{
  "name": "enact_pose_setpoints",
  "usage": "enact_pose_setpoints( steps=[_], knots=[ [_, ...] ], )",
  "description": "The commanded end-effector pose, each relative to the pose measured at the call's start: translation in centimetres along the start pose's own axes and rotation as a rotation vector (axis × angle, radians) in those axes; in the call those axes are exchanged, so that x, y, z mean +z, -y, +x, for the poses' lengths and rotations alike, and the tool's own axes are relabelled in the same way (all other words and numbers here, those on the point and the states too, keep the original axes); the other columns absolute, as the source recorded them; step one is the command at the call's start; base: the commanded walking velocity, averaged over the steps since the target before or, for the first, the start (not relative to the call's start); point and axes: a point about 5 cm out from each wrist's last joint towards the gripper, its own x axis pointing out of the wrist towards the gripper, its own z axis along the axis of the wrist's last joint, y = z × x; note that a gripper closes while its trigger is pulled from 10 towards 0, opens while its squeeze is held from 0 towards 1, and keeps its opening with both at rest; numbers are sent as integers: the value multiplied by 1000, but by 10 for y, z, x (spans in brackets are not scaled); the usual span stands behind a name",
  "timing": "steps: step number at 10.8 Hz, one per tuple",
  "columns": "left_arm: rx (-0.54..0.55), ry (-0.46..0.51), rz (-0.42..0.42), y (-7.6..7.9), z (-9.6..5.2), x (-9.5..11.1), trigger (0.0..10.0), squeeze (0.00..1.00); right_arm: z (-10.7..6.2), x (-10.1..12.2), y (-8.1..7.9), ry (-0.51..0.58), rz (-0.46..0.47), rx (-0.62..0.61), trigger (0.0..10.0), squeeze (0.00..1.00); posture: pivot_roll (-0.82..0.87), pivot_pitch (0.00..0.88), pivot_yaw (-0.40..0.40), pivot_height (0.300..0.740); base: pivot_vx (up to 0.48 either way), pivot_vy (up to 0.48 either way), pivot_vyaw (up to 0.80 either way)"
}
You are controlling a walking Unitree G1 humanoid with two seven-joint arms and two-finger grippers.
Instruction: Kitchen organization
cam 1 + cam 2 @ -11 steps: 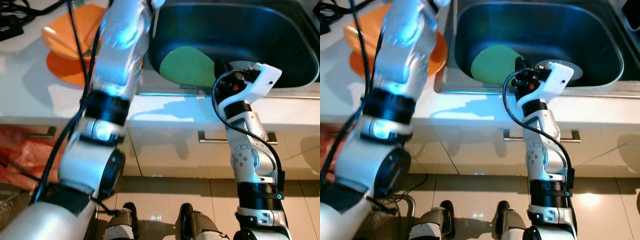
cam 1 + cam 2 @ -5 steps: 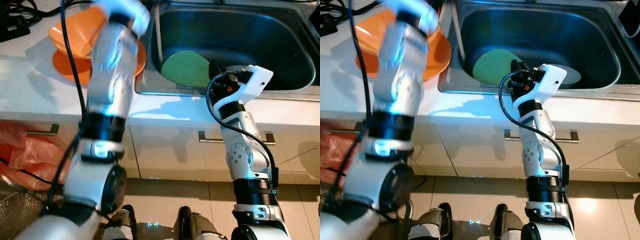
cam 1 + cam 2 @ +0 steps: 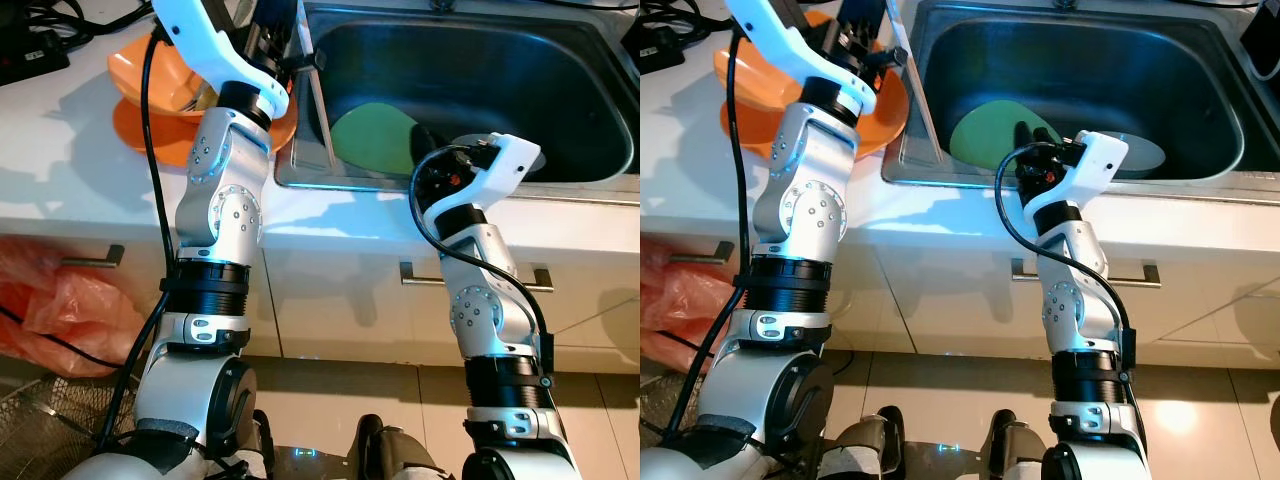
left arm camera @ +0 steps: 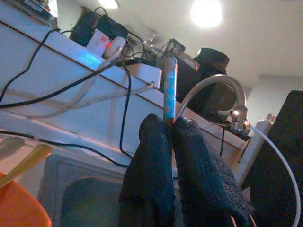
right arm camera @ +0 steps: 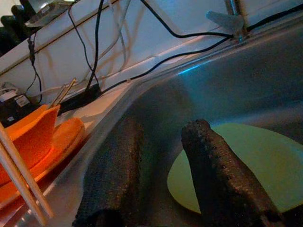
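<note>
Chopstick transfer at the sink (image 3: 600, 165) rim.
Left gripper (image 4: 169, 130), above the sink's left rim, is clenched on a pair of long chopsticks (image 3: 318, 100) (their far ends hang toward the basin); orange bowl (image 3: 150, 75) sits just left of the sink. Right gripper (image 5: 161, 156), fingers parted and empty, hovers inside the sink beside the green plate (image 3: 375, 135). Risk: the sticks could pivot and drop. Open room remains across the sink's right half.

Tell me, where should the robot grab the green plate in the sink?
Probably the near rim of the green plate. It lies low in the steel sink, tilted against the front wall, so that edge is raised. The right gripper hovers there, fingers open, and could reach down from above to pinch the rim.
</note>
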Motion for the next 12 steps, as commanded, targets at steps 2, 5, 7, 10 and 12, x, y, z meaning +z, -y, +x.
enact_pose_setpoints(
  steps=[2, 5, 7, 10, 12],
  knots=[
    [-41, 14, 21, 7, -1, 5, 10000, 0, 2, 0, -4, 9, 12, 23, 10000, 1000, 33, 147, 5, 740, 0, 0, 0],
    [-58, 118, 26, 9, 3, 19, 10000, 0, 2, -1, -6, 10, 14, 31, 10000, 1000, 25, 149, 6, 740, 0, 0, 0],
    [-58, 97, 14, 11, -1, 8, 10000, 0, 2, 0, -5, 9, 13, 36, 10000, 1000, 25, 157, 7, 740, 0, 0, 0],
    [-81, 47, 47, 14, -5, -6, 10000, 0, 0, 0, -16, -4, -16, 108, 10000, 0, 14, 153, 13, 740, 0, 0, 0],
    [-93, 32, 60, 16, -6, -9, 10000, 0, -3, 15, -34, 11, -48, 294, 10000, 0, 10, 149, 13, 740, 0, 0, 0]
  ],
)
